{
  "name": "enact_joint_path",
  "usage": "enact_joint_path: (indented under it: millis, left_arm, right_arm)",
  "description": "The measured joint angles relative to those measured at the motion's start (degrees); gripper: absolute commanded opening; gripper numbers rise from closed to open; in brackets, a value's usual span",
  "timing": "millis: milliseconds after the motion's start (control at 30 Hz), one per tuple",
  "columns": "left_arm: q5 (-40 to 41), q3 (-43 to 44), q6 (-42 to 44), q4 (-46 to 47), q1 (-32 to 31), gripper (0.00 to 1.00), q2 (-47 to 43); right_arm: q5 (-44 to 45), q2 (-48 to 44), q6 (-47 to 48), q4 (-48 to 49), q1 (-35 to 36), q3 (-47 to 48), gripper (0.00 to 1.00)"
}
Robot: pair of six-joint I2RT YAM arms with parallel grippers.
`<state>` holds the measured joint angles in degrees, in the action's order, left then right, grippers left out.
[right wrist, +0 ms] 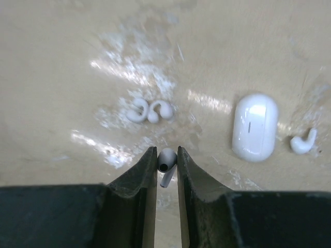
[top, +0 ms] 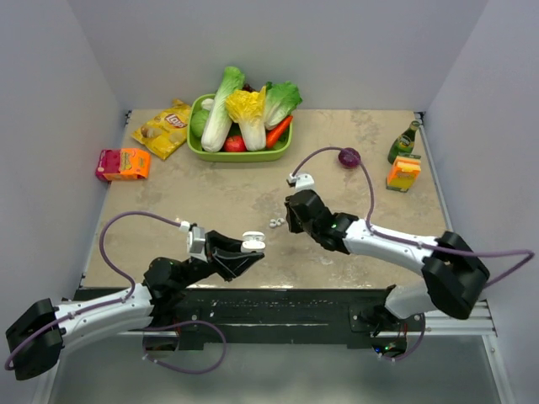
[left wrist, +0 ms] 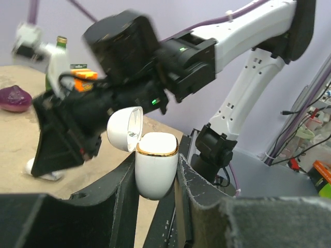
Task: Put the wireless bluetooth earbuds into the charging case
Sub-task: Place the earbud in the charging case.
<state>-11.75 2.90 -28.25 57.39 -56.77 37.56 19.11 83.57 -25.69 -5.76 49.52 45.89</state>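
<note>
My left gripper [top: 245,253] is shut on the white charging case [top: 253,243] and holds it upright above the table's near edge. In the left wrist view the case [left wrist: 155,170] sits between the fingers [left wrist: 120,196] with a gold rim and its lid [left wrist: 124,129] open. My right gripper [top: 289,221] hangs low over the table. In the right wrist view it [right wrist: 166,153] is shut on one small earbud [right wrist: 166,159], stem pointing back. Two small white curved pieces [right wrist: 150,111] lie just ahead, also seen from above [top: 275,223].
A closed white pill-shaped case [right wrist: 254,126] and another curved white piece [right wrist: 302,142] lie right of my right gripper. At the back stand a green tray [top: 240,155] of vegetables, a chips bag [top: 164,128], an orange box [top: 123,164], a purple onion [top: 349,156], a bottle [top: 404,141] and a carton [top: 403,173].
</note>
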Motion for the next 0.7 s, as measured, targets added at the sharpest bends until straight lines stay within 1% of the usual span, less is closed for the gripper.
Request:
enact_joint_path:
  millis: [233,433,567,700]
  left_arm:
    - [4.00,0.00,2.19,2.73,0.00,0.00,2.03]
    - [7.30,0.59,6.88,6.84,0.00,0.00,5.03]
    - [8.37,4.74,10.60,8.87,0.00,0.00,8.81]
    - [8.74,9.38,13.70,11.37,0.00,0.00,12.00]
  right_arm:
    - [2.36,-13.77,4.28,6.54,0.48,0.00,0.00]
    - [2.38,-24.17,9.75,14.08,2.36,0.02,0.00]
    - [1.97,-28.68,13.97,19.41,5.09,0.28,0.00]
    - [1.07,-30.95,18.36,23.93,9.20,1.31,0.00]
